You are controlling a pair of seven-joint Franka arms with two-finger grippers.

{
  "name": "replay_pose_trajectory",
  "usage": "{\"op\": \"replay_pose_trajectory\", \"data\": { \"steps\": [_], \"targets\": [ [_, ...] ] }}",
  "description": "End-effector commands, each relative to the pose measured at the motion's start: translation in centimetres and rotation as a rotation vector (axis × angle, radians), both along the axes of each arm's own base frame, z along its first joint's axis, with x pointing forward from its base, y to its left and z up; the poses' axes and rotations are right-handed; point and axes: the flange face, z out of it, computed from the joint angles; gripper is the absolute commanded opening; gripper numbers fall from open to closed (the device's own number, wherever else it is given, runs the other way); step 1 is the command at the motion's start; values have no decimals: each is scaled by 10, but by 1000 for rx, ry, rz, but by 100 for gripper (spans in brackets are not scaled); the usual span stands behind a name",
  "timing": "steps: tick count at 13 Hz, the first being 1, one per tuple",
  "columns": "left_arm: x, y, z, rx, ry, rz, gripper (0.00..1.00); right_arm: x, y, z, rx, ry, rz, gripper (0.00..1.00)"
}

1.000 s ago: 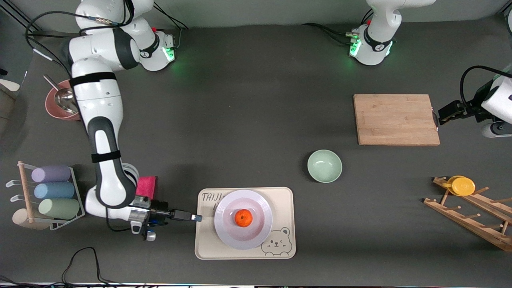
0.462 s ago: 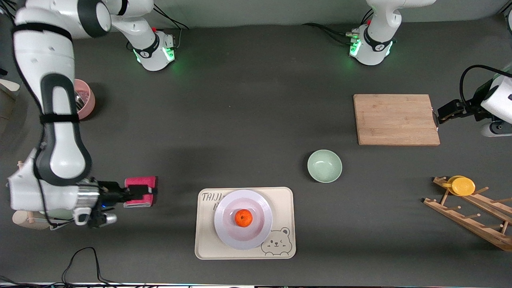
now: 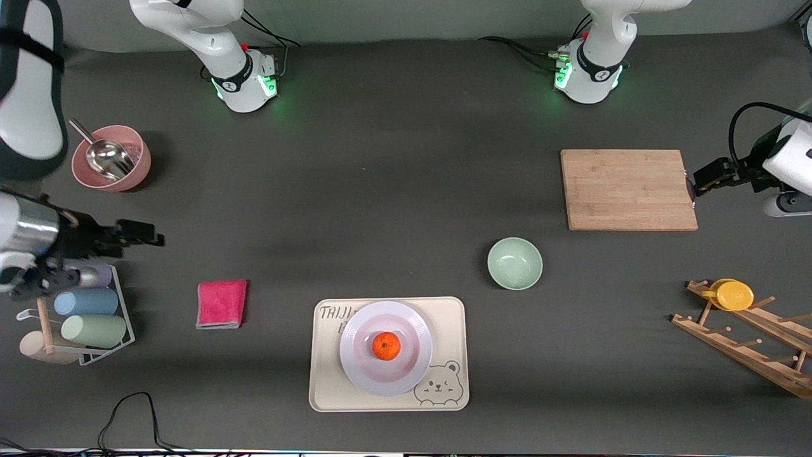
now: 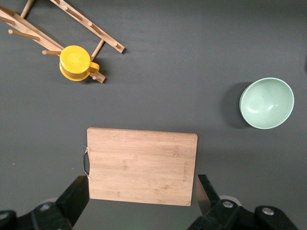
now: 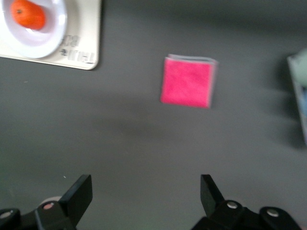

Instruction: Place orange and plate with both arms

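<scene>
The orange (image 3: 386,346) sits in the middle of the white plate (image 3: 361,368), which rests on the cream bear-print tray (image 3: 450,317) near the table's front edge. Both also show in the right wrist view, the orange (image 5: 28,13) on the plate (image 5: 53,26). My right gripper (image 3: 149,233) is open and empty, up in the air over bare table at the right arm's end, well away from the tray. My left gripper (image 3: 698,184) is open and empty, held over the edge of the wooden cutting board (image 3: 628,189) at the left arm's end.
A pink cloth (image 3: 221,303) lies beside the tray. A pale green bowl (image 3: 514,263) stands between tray and board. A pink bowl with a metal scoop (image 3: 111,158), a rack of pastel cups (image 3: 85,304), and a wooden rack with a yellow cup (image 3: 733,295) line the table's ends.
My right arm has pulled away from the tray, rising and swinging toward the right arm's end of the table, uncovering the pink cloth and the pink bowl. The left arm has not moved.
</scene>
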Motion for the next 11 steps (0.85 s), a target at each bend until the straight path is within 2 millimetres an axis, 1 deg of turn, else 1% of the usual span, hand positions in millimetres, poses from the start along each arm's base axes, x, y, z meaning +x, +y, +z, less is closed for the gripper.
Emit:
{"op": "replay_pose_trajectory", "data": {
  "steps": [1, 2, 4, 6, 9, 11],
  "targets": [
    [0, -2, 7, -10, 7, -14, 100, -31, -5, 30, -78, 21, -123, 100],
    [0, -2, 6, -10, 9, -15, 100, -39, -8, 40, -106, 5, -127, 100],
    [0, -2, 7, -10, 7, -15, 100, -48, -13, 53, -139, -18, -155, 100],
    [0, -2, 7, -10, 6, -15, 100, -47, -16, 56, -137, -57, -163, 100],
    [0, -2, 9, -10, 3, -14, 100, -47, -21, 46, -134, -83, -170, 100],
    [0, -2, 9, -10, 4, -15, 100, -49, -27, 51, -135, -86, -172, 100]
  ]
}}
